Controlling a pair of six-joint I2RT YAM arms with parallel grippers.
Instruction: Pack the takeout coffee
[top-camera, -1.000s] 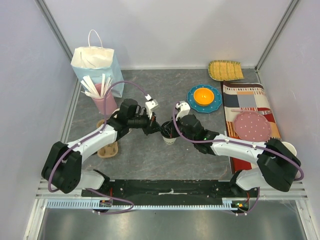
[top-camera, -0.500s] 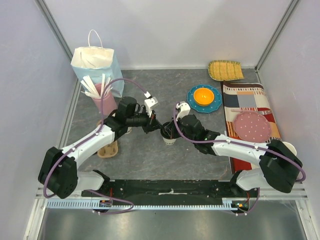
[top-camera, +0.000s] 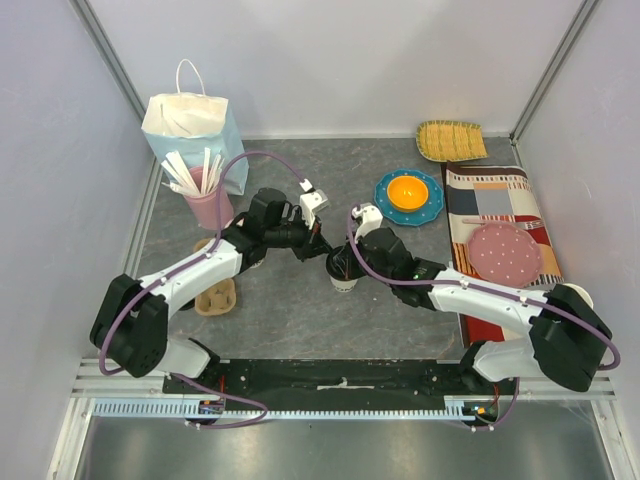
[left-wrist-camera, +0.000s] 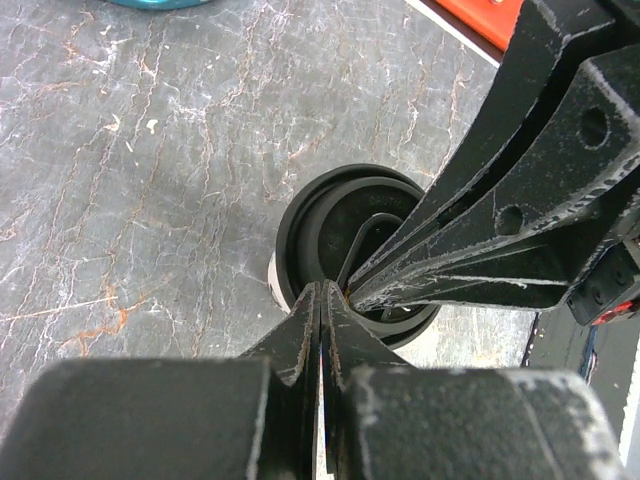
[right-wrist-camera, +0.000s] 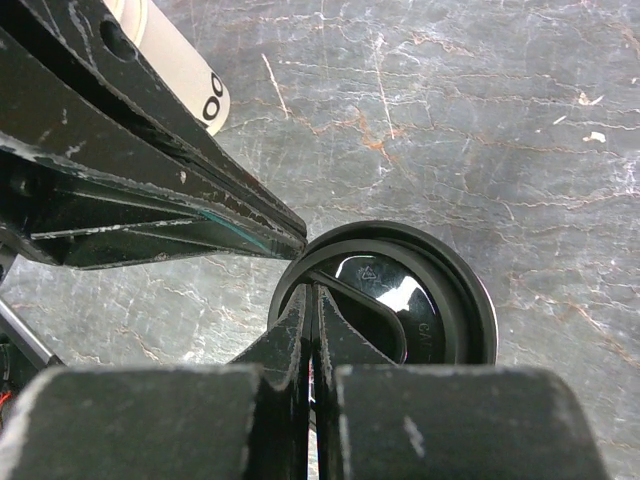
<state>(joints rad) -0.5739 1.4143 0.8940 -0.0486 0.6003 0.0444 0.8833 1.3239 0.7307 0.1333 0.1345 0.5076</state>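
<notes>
the coffee (top-camera: 341, 272) is seen upright near the middle of the counter (top-camera: 300, 320), with its black lid (right-wrist-camera: 430, 290) on. the left pincer (left-wrist-camera: 322, 292) is pressed fully together with nothing between its tips, which are set at the lid's rim. the right pincer (right-wrist-camera: 312, 296) is likewise fully closed and empty, its tips laid on the lid just beside the left's. nothing is gripped, so the cup could be tipped or slid if either tip is pushed sideways. the lid could be pried up on one side by uneven pressure. the two pincers could also be knocked together. the bag (top-camera: 190, 125) is well apart, behind the pink cup (top-camera: 208, 208), which could be caught on the way.
</notes>
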